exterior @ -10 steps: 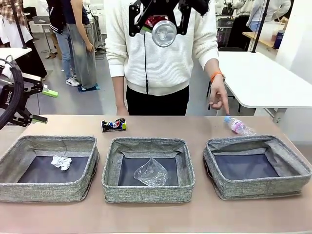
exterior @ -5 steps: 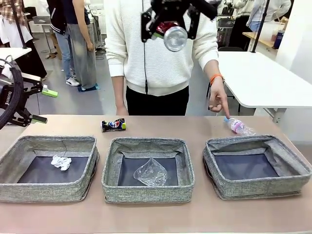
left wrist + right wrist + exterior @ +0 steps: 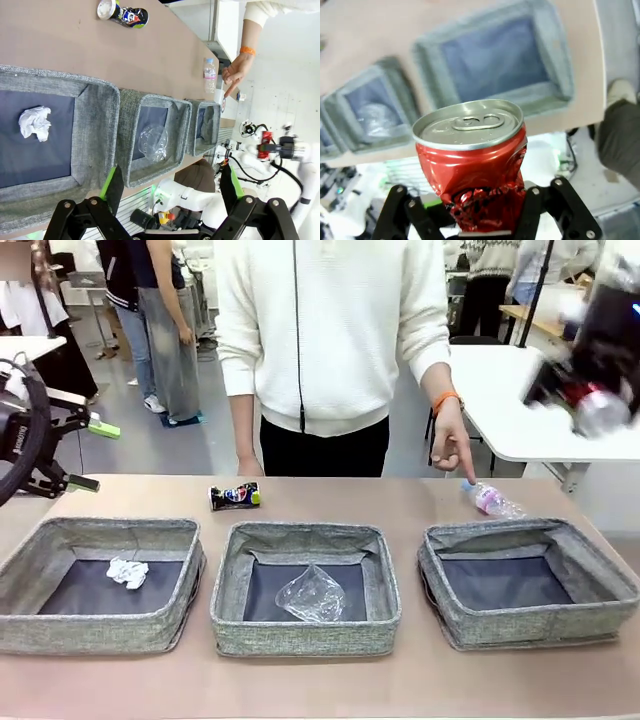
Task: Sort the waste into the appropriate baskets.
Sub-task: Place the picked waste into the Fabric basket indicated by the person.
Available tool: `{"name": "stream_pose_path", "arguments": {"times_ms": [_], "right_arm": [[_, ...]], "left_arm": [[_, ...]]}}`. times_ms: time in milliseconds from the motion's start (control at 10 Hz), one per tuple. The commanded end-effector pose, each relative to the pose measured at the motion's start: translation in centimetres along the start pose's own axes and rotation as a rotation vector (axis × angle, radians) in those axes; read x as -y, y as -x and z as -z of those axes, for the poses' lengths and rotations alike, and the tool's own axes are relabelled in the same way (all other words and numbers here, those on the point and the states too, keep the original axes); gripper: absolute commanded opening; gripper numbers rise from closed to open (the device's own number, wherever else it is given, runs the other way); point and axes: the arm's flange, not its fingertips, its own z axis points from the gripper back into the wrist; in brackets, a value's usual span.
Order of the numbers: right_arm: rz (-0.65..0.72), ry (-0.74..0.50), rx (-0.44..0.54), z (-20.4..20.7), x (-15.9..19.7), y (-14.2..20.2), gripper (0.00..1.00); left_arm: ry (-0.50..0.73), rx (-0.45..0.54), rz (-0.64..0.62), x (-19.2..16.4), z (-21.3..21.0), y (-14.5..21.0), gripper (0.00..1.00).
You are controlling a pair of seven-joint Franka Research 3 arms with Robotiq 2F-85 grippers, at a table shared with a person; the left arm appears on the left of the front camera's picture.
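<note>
My right gripper [image 3: 590, 400] is shut on the dented red can [image 3: 603, 412] and hangs blurred high at the far right. From the wrist, the red can [image 3: 470, 155] sits between the fingers above the right basket [image 3: 560, 85]. My left gripper [image 3: 92, 455] stands open at the left edge, above the baskets in its own view [image 3: 171, 185]. The paper wad [image 3: 127, 572] lies in the left basket [image 3: 100, 532]. A clear plastic piece [image 3: 310, 593] lies in the middle basket [image 3: 300, 638]. The right basket [image 3: 530, 632] holds nothing. The dark-blue can [image 3: 234, 497] and the bottle [image 3: 490, 500] lie on the table.
A person in a white sweater stands at the far side, one hand [image 3: 452, 445] pointing down at the bottle's cap. A white table [image 3: 540, 400] stands behind on the right. Bare tabletop runs in front of and behind the baskets.
My right gripper has swung with the red can from the top centre of the front view to the right and down. The left gripper and the person's hand have stayed put.
</note>
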Motion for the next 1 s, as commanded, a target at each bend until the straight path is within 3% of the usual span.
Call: {"name": "stream_pose_path", "arguments": {"times_ms": [0,200,300,600,700,900], "right_arm": [[-0.047,0.055,0.080,7.6,5.2,0.8,0.08],[-0.048,0.077,0.055,14.3,7.4,0.3,0.08],[-0.018,0.039,0.098,15.3,7.2,-0.2,0.08],[0.037,-0.138,0.267,13.1,4.8,-1.7,0.08],[0.029,-0.187,0.276,12.6,3.4,-2.2,0.08],[0.012,-0.166,0.254,12.8,1.6,-2.9,0.08]], "left_arm": [[0.028,0.002,0.014,-0.2,0.2,0.1,1.00],[0.028,0.002,0.014,-0.2,0.2,0.1,1.00],[0.028,0.002,0.014,-0.2,0.2,0.1,1.00],[0.028,0.002,0.014,-0.2,0.2,0.1,1.00],[0.028,0.002,0.014,-0.2,0.2,0.1,1.00],[0.028,0.002,0.014,-0.2,0.2,0.1,1.00]]}}
